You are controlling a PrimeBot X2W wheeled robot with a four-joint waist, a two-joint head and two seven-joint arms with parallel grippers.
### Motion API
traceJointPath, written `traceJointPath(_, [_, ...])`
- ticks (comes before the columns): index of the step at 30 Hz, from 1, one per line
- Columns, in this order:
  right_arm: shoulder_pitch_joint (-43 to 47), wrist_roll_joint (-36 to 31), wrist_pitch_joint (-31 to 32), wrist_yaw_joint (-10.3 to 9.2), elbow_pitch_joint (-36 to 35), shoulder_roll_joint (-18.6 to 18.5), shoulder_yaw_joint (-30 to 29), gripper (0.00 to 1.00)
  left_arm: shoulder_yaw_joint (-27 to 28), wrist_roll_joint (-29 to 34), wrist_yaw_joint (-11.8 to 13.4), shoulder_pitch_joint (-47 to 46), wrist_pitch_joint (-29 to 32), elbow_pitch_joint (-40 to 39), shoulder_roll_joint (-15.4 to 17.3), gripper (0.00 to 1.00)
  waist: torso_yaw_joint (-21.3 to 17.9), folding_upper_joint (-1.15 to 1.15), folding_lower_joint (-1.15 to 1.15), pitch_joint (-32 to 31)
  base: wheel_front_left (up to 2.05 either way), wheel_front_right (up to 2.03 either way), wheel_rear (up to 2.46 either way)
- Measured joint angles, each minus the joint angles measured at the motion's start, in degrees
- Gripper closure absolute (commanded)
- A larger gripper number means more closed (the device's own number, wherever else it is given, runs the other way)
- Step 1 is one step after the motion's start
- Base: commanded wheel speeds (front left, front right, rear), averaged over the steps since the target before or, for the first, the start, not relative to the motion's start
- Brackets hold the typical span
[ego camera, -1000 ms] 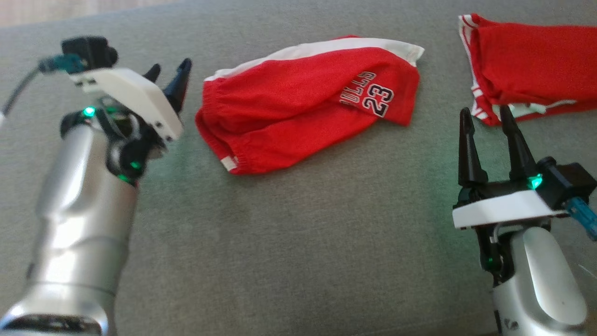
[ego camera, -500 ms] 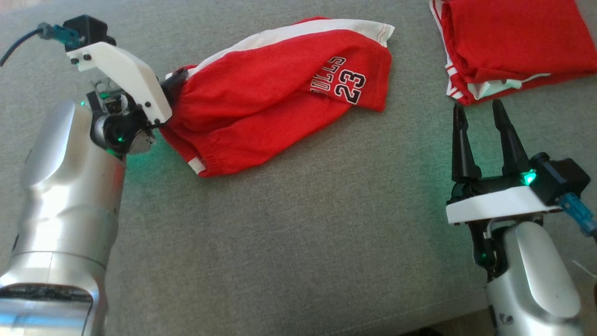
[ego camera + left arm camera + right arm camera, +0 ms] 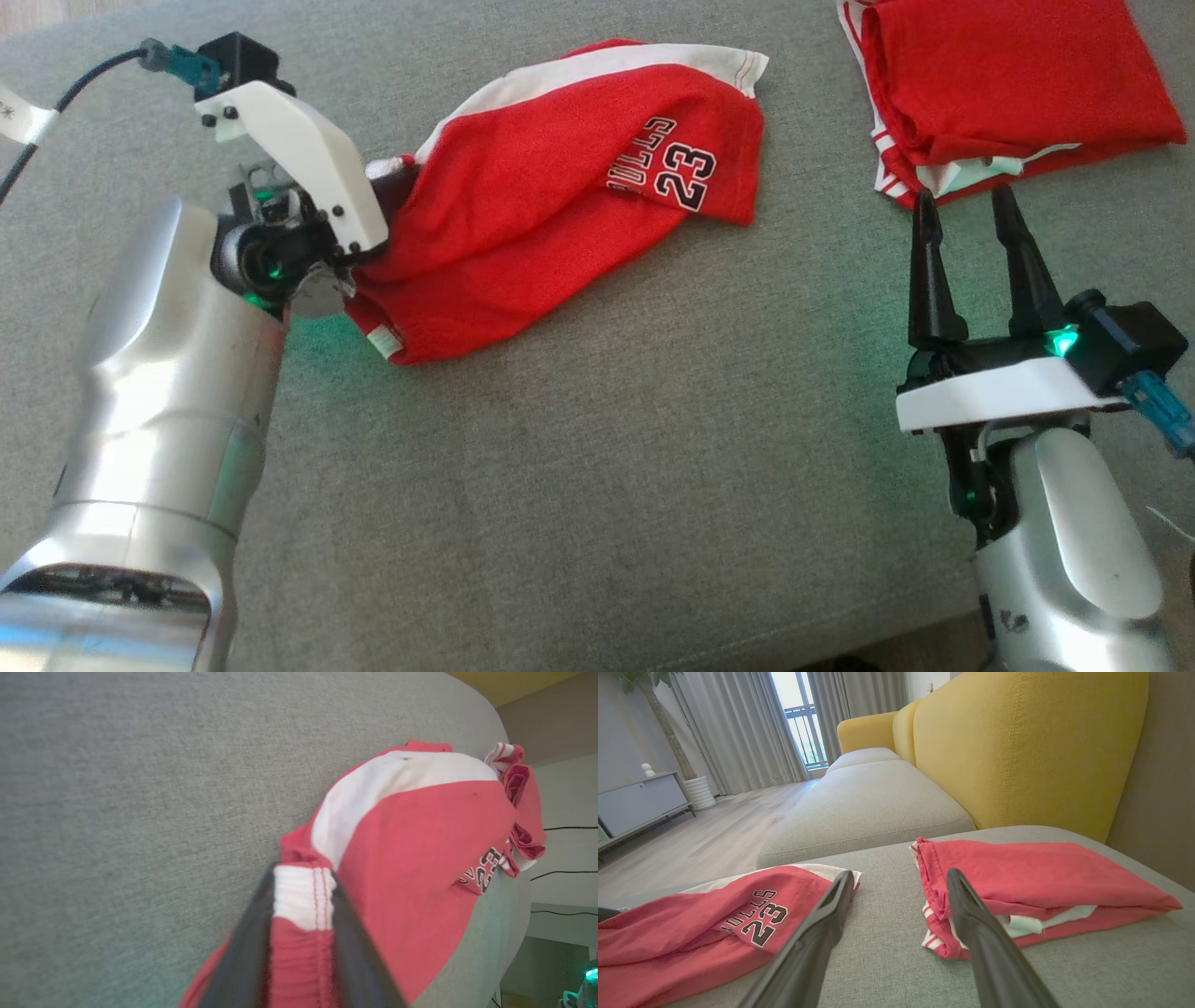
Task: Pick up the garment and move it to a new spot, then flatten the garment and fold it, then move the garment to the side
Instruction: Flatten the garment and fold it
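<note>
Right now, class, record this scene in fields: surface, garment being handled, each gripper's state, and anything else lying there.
surface: grey sofa cushion
garment: red shorts, white side panel, number 23, bunched at the waistband end
left gripper: shut on the waistband
right gripper: open, holding nothing
also there: folded red garment, apart from the shorts, beyond the right gripper

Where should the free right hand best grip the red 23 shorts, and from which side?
Probably the white-edged leg hem of the shorts, coming from the robot's right: it lies free on the cushion, opposite the waistband pinched by the left hand.
</note>
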Motion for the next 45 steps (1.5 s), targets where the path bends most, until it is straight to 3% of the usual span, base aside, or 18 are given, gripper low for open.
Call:
traceJointPath(5, [-0.24, 0.00, 0.00, 0.00, 0.16, 0.00, -0.12, 0.00, -0.88, -1.65, 0.00, 1.30, -2.14, -2.68, 0.98, 1.00, -0.13, 0.00, 0.00, -0.54, 0.00, 0.00, 0.00])
traceJointPath(13, [-0.43, 0.00, -0.02, 0.00, 0.65, 0.00, -0.29, 0.00, -1.01, -1.98, 0.00, 0.01, -13.17, -4.90, 2.65, 1.00, -0.69, 0.00, 0.00, -1.16, 0.00, 0.00, 0.00])
traceJointPath(20, [-0.74, 0.10, -0.16, -0.01, 1.07, 0.00, -0.18, 0.00, -6.38, 2.11, 0.00, -4.43, -33.45, -10.31, 5.81, 1.00, -1.33, 0.00, 0.00, -1.39, 0.00, 0.00, 0.00])
traceJointPath(27, [-1.20, 0.10, -0.18, 0.00, 1.12, -0.01, -0.98, 0.00, -17.80, 2.55, -0.02, -8.61, -48.99, -16.18, 8.00, 1.00, -0.58, 0.00, 0.00, -2.54, 0.00, 0.00, 0.00])
traceJointPath(34, [-1.02, 0.09, -0.18, 0.00, 1.07, 0.00, -2.38, 0.00, -32.87, 1.58, -0.02, -9.61, -58.10, -22.83, 12.96, 1.00, 2.46, 0.00, 0.00, -4.03, 0.00, 0.00, 0.00])
traceJointPath(45, [2.89, -0.74, -0.26, 0.00, 1.79, 0.01, -5.42, 0.00, -54.27, 5.81, -0.44, 5.52, -60.35, -37.77, 26.37, 1.00, 10.15, 0.00, -0.01, -7.67, 0.00, 0.00, 0.00])
